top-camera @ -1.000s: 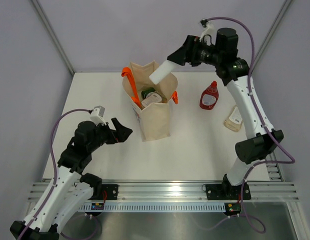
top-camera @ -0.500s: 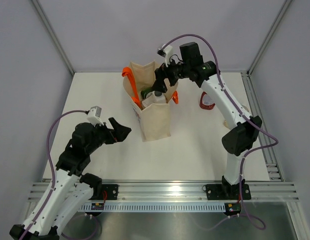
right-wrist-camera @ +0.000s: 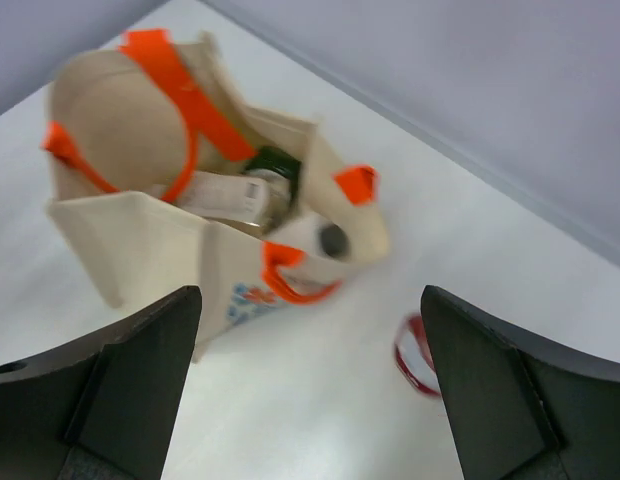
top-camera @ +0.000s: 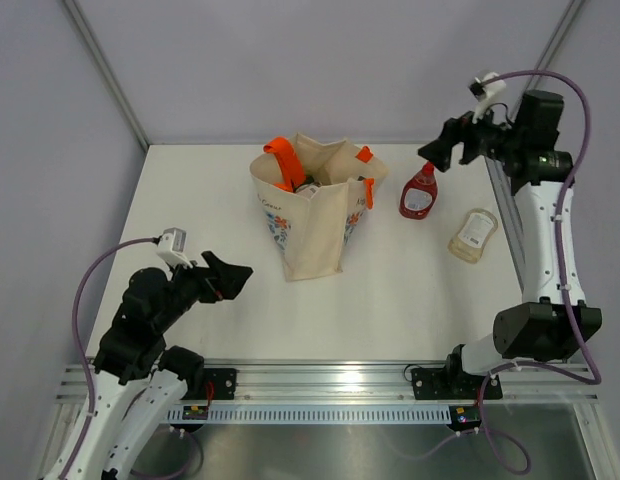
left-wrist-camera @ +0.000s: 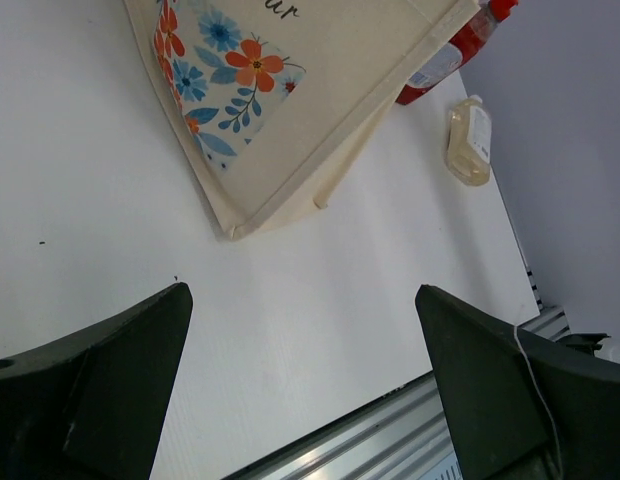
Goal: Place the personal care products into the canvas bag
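Observation:
The beige canvas bag (top-camera: 312, 218) with orange handles stands mid-table, its floral side (left-wrist-camera: 230, 70) facing my left arm. The right wrist view looks into it (right-wrist-camera: 150, 215): a white bottle with a grey cap (right-wrist-camera: 310, 235) and a dark green bottle (right-wrist-camera: 273, 170) lie inside. A red bottle (top-camera: 419, 192) stands right of the bag, also in the left wrist view (left-wrist-camera: 462, 48) and blurred in the right wrist view (right-wrist-camera: 418, 355). A pale beige bottle (top-camera: 472, 235) lies further right, seen too in the left wrist view (left-wrist-camera: 469, 140). My right gripper (top-camera: 442, 150) is open and empty, high above the red bottle. My left gripper (top-camera: 233, 274) is open and empty, left of the bag.
The table's metal front rail (top-camera: 330, 380) runs along the near edge. A grey wall and frame posts (top-camera: 105, 70) close the back and sides. The right table edge has a rail (top-camera: 510, 230) close to the beige bottle.
My right gripper has left the bag's mouth and swung right and slightly down, empty; the white bottle now lies in the bag. The bag shifted and spread open. My left arm drew back slightly.

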Controlling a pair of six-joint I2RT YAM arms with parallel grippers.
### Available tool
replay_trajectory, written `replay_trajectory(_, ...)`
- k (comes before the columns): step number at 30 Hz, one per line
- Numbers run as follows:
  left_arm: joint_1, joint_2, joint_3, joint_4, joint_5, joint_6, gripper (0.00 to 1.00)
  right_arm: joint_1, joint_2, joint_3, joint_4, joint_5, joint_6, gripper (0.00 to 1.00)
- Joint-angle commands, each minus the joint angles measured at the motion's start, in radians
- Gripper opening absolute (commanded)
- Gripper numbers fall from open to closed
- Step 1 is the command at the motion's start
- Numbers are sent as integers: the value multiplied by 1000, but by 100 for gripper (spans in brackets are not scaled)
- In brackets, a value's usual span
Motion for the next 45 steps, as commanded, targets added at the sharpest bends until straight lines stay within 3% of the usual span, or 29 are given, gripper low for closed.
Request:
replay_trajectory(1, 1, -70, 8, -29, -30, 18, 99, -135, -33, -113, -101, -102, -106, 100)
replay_trajectory(5, 1, -118, -27, -11, -33, 1, 99, -163, -128, -280, -164, -15, -242, 99)
replay_trajectory(8, 1, -115, -43, 17, -9, -19, 99, -165, -157, -362, -112, 1, -251, 100)
replay_trajectory(11, 1, -109, -47, 29, 8, -31, 99, -174, -124, -391, -68, 14, -228, 100)
replay_trajectory(16, 1, -122, -47, 18, 13, -39, 99, -189, -52, -391, -39, 42, -334, 99)
replay_trajectory(26, 1, -104, -52, 18, 18, -34, 99, -189, 71, -291, -94, -10, -642, 99)
replay_trajectory(36, 1, -23, -58, 90, 21, -36, 99, -189, 246, -201, 32, 5, -621, 99)
replay_trajectory(45, 1, 126, -20, 172, 30, -8, 99, -188, 438, -51, 40, -68, -608, 99)
